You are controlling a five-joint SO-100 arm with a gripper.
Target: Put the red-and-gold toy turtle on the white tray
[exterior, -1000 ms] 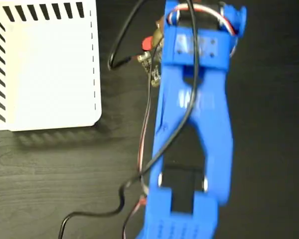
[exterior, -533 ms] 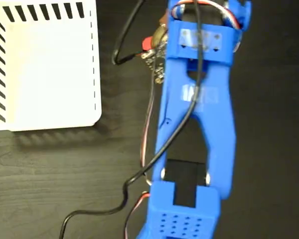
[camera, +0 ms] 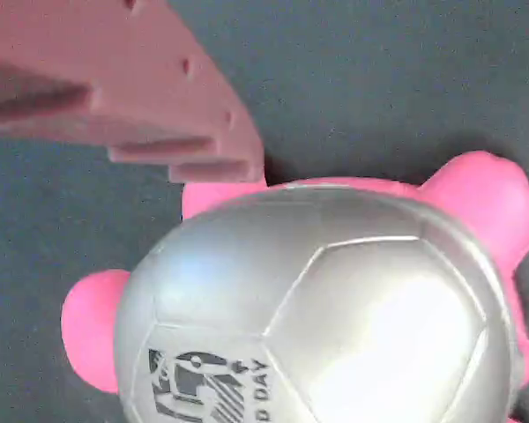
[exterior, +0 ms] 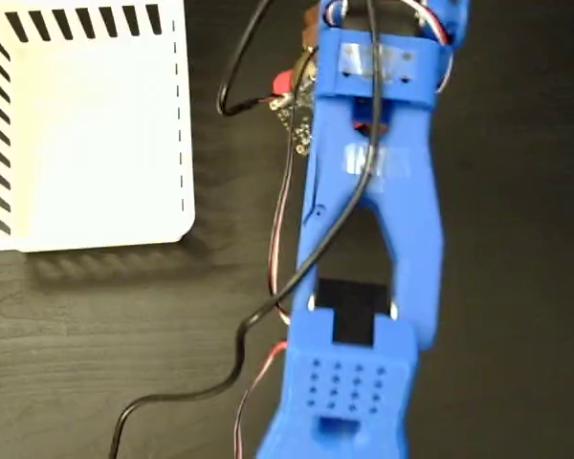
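**Turtle directly under the gripper, tray off to the left**

We found the red-and-gold toy turtle (camera: 326,308) filling the wrist view, close beneath the camera, its domed shell reading silvery there and its limbs pink (a colour cast, we judged). One finger (camera: 132,88) of the gripper (exterior: 311,81) reached in from the upper left of that view, its tip just beside the shell's edge; the other finger was out of frame, so we could not tell how wide the jaws stood or whether they had any hold.

In the fixed view only a red sliver (exterior: 283,80) showed beside the blue arm (exterior: 373,229), on the dark table (exterior: 96,335) and well apart from the white tray (exterior: 86,124), which lay to the left.

The shell looked nearly round, so we saw no clear long axis. A rounded red lobe stuck out at the upper right, possibly the head; we could not be sure.
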